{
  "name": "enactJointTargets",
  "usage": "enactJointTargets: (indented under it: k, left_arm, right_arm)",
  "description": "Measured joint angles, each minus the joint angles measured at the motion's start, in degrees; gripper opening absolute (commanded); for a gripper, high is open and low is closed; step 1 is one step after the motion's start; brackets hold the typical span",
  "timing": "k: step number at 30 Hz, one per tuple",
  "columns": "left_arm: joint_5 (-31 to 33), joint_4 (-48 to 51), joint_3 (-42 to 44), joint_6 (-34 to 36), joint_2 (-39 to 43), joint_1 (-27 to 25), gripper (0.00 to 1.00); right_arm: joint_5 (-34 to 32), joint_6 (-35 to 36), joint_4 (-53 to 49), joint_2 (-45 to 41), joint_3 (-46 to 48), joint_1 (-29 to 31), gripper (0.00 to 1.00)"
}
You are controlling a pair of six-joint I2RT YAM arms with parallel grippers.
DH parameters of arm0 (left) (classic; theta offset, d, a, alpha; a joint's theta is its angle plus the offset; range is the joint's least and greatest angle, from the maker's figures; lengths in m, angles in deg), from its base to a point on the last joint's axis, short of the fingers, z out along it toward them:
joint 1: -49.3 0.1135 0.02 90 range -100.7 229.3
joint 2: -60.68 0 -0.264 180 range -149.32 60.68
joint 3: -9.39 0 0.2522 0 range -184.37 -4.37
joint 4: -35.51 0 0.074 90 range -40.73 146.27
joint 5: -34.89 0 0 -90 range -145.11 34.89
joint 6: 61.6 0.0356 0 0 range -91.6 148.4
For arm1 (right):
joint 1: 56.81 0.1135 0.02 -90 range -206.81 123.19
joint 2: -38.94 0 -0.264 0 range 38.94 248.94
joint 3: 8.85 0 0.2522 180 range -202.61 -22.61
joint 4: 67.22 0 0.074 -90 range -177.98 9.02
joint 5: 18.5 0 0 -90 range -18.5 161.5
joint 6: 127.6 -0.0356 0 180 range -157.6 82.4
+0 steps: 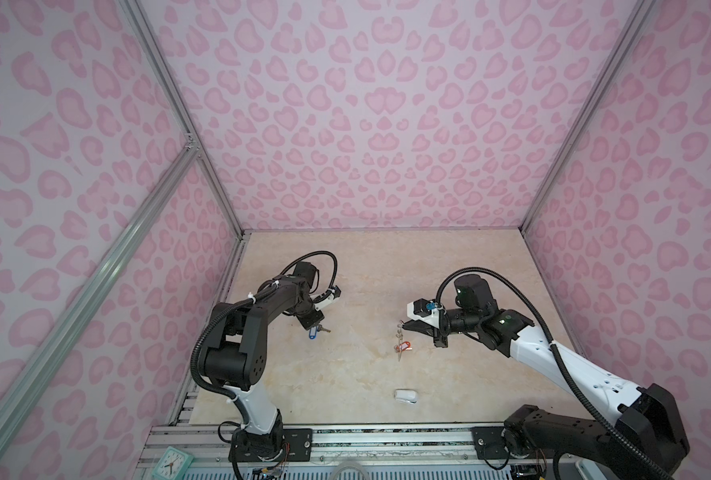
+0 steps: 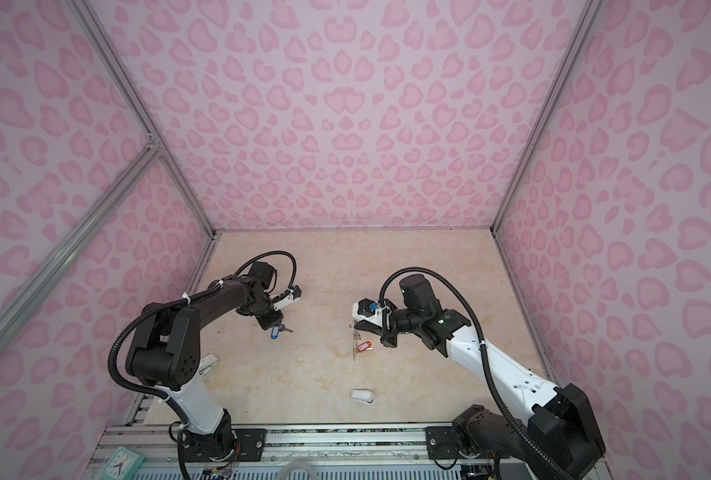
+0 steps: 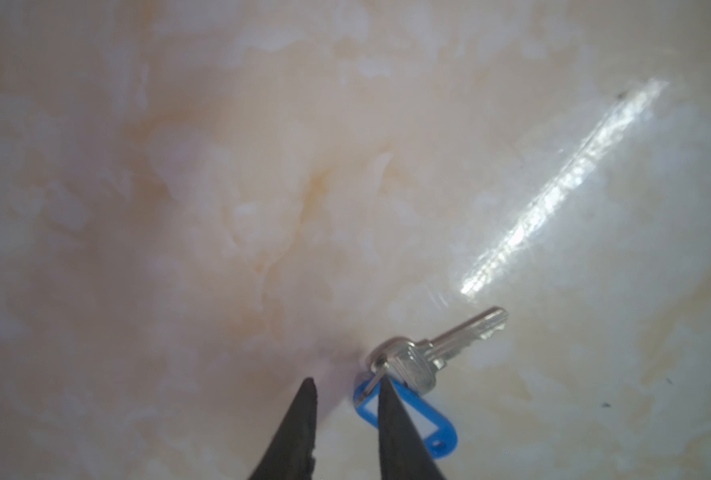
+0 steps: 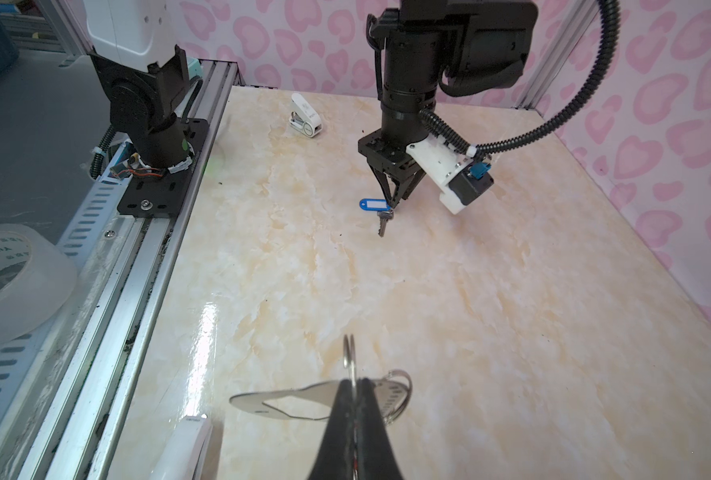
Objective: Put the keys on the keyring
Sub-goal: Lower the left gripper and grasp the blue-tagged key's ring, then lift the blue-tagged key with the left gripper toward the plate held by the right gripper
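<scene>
Now, on the left, the left gripper point(image 3: 345, 383) hangs low over the bench point(image 3: 221, 166), jaws parted with nothing between them. The blue-tagged key point(image 3: 462, 334) lies flat just off to one side, its small ring at one fingertip and its blade pointing away toward the right arm. This arm is much the nearer; I judge it must shift sideways to straddle the ring. Well apart to the right, the right gripper point(image 4: 356, 380) is clamped on the keyring point(image 4: 320, 388), with the orange-tagged key point(image 1: 406, 345) seemingly hanging from it.

Robot lab test cell. Evidence: two robot arms point(image 1: 237, 328) point(image 1: 553, 353) bolted to a metal rail point(image 1: 387, 440); aluminium frame point(image 1: 170, 95); pink heart-print walls point(image 1: 387, 124); marble-look tabletop point(image 1: 366, 374); tape roll point(image 4: 13, 282); desk clock point(image 1: 172, 463).
</scene>
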Motion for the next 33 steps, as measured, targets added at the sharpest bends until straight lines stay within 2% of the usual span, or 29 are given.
enactJointTargets:
  k: [8,14,23,28,33]
  left_arm:
    - [-0.4,0.1,0.0,0.4,-0.9,0.0,0.19]
    - [-1.0,0.3,0.0,0.4,-0.8,0.0,0.04]
    - [-4.0,1.2,2.0,1.3,5.6,0.0,0.04]
    - [-8.4,1.2,2.0,0.3,10.3,-0.4,0.04]
    - [-13.2,-1.2,2.4,-2.2,17.0,-5.7,0.04]
  right_arm:
    - [0.0,0.5,-0.5,0.7,-0.5,0.0,0.00]
    - [0.0,0.7,-1.3,1.0,-0.7,0.0,0.00]
    - [-0.2,0.9,-1.4,1.2,-0.8,0.0,0.00]
    - [-0.5,1.1,-1.4,1.2,-0.8,0.0,0.00]
    - [-3.1,1.1,-1.5,1.1,-1.0,0.0,0.00]
